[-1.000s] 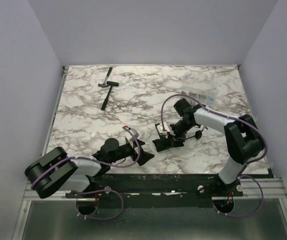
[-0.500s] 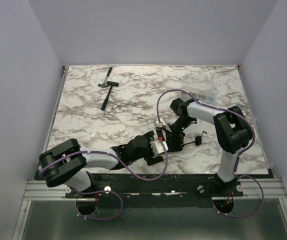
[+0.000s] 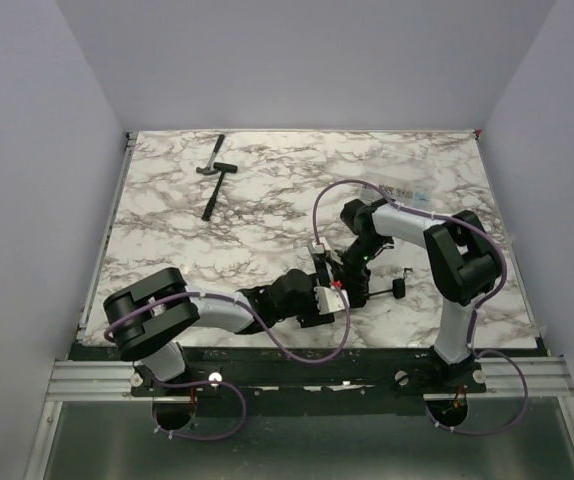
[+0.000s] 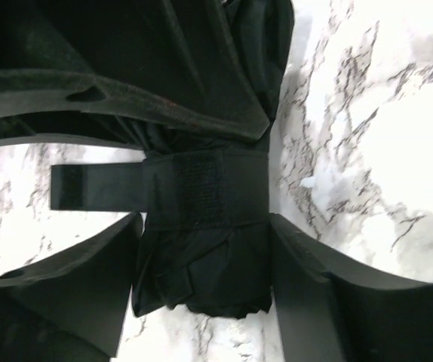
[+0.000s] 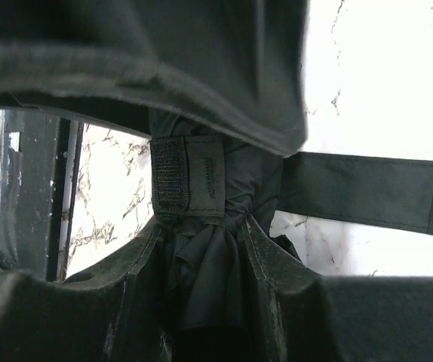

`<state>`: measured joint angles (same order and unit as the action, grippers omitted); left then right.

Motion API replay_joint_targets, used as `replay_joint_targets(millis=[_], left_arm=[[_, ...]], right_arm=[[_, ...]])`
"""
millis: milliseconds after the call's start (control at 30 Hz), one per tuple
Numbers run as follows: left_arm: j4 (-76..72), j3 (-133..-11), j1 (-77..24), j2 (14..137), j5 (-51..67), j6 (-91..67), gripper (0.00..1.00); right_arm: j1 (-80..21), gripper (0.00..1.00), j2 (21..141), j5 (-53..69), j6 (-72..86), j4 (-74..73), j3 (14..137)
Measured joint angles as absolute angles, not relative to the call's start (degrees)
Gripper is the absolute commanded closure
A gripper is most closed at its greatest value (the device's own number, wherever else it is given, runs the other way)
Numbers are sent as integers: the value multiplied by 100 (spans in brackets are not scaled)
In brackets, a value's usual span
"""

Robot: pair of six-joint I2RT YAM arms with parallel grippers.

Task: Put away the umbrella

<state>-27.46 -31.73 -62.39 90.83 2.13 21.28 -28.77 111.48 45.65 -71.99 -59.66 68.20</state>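
Our left tool (image 4: pixel 205 226) has its two fingers (image 4: pixel 88 286) pressed against both sides of the folded umbrella (image 4: pixel 209 279), just beside the fastening strap (image 4: pixel 194 187) that goes around the bundle. Our right tool (image 5: pixel 201 226) pinches the gathered dark fabric of the same umbrella, close to a small tab (image 5: pixel 190 177). From above we see both tools meeting at the umbrella, which lies on the table (image 3: pixel 267 210) close to its near edge, a little right of the middle, with its handle (image 3: pixel 399 288) pointing to the right. A hammer (image 3: pixel 212 172) lies well apart, at the far left.
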Motion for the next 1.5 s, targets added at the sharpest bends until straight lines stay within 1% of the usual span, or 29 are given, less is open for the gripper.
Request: replay_joint_targets(millis=[33, 100, 167, 233, 267, 300, 333, 367, 467, 600, 700, 800, 867, 1000, 1133, 1300, 1433, 1500], left_arm=[[-2740, -3208, -6239, 9135, 301, 2060, 50], [-2779, -3251, -6239, 9238, 440, 1900, 74], [-2799, -3291, -6239, 9332, 561, 1688, 77], [-2790, -3347, -6237, 9402, 633, 1553, 81], [-2786, -3382, -6228, 9452, 676, 1476, 81], [-2783, -3420, -6208, 9513, 718, 1396, 83], [-2832, -3476, -6158, 9603, 786, 1262, 85], [-2891, -3531, -6125, 9671, 838, 1175, 85], [-3334, -3697, -5979, 10036, 1076, 701, 86], [-3830, -3793, -5614, 10418, 1549, 54, 86], [-4171, -3826, -5253, 10698, 2176, -414, 86], [-4298, -3966, -4952, 10916, 2808, -722, 86], [-4296, -4154, -4751, 11093, 3264, -928, 85], [-4071, -4650, -4390, 11483, 4040, -1214, 85], [-3656, -5151, -4198, 11782, 4731, -1472, 85], [-3251, -5472, -4097, 11924, 5026, -1575, 85], [-2856, -5690, -4069, 11966, 5144, -1594, 85], [-2637, -5808, -4060, 11985, 5177, -1601, 84]], right_arm=[[-2875, 95, 11159, 4578, -7172, -5966, 6820], [-2875, 89, 11161, 4580, -7124, -5955, 6820], [-2867, 78, 11157, 4563, -7032, -5966, 6814], [-2840, 60, 11096, 4530, -6960, -5981, 6796], [-2821, 52, 11034, 4499, -6921, -5981, 6792], [-2790, 40, 10991, 4475, -6888, -5977, 6805], [-2718, 34, 10936, 4442, -6842, -5981, 6807], [-2626, 29, 10897, 4368, -6779, -5986, 6812], [-2261, 22, 10796, 4206, -6724, -5988, 6980], [-1597, 21, 10422, 4125, -6711, -6020, 7516], [-1236, 18, 9797, 4099, -6834, -5870, 7782], [-1114, 1, 8978, 4152, -7266, -5765, 7682], [-1125, 0, 8318, 4357, -7887, -5625, 7220], [-1186, 0, 7271, 4812, -9050, -5400, 5743], [-1417, 0, 7334, 4893, -9542, -5041, 4995], [-1697, 1, 7363, 4598, -9509, -3833, 4316], [-1811, 10, 7452, 4125, -9317, -2974, 3837], [-1848, 19, 7540, 3927, -9288, -2672, 3680]])
